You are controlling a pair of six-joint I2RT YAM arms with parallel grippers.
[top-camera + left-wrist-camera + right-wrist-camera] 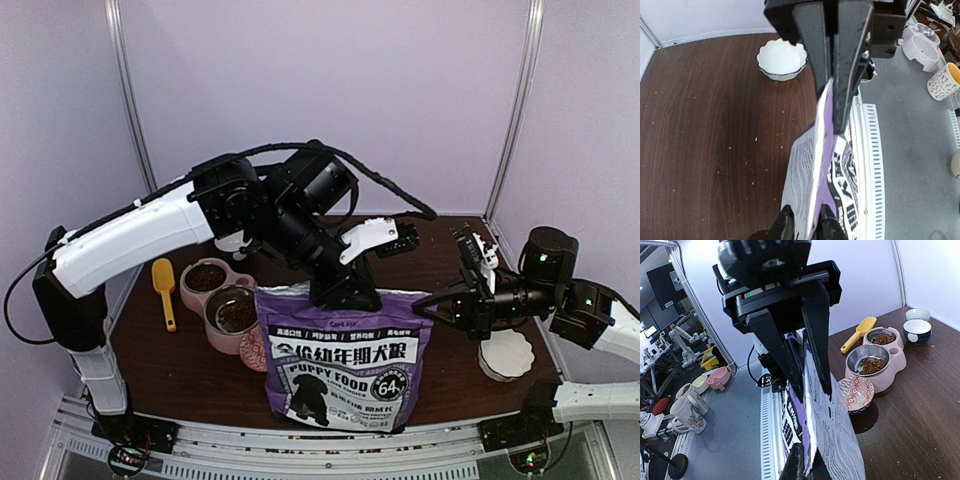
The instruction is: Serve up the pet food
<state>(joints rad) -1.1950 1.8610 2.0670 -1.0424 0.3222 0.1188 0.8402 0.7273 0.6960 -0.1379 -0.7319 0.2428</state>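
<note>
Flat glossy purple bag [343,350], pebbly kibble [237,315]

My left fingers [812,45] are showing matt black plastic; the purple bag [826,135] is gleaming glossy, silvery inside. The table [705,125] is looking like smooth dark wood, the steel bowls [855,357] shining.

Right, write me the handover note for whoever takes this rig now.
Left end effector: slightly open around the top edge of the purple bag, near its middle.
Right end effector: shut on the same edge, right corner.
Bag stands upright at the table's near edge.
Done: both halves of the pink feeder hold kibble; yellow scoop lies beside it.
Left: probably pinching further along the top edge, then letting go of the bag.
</note>
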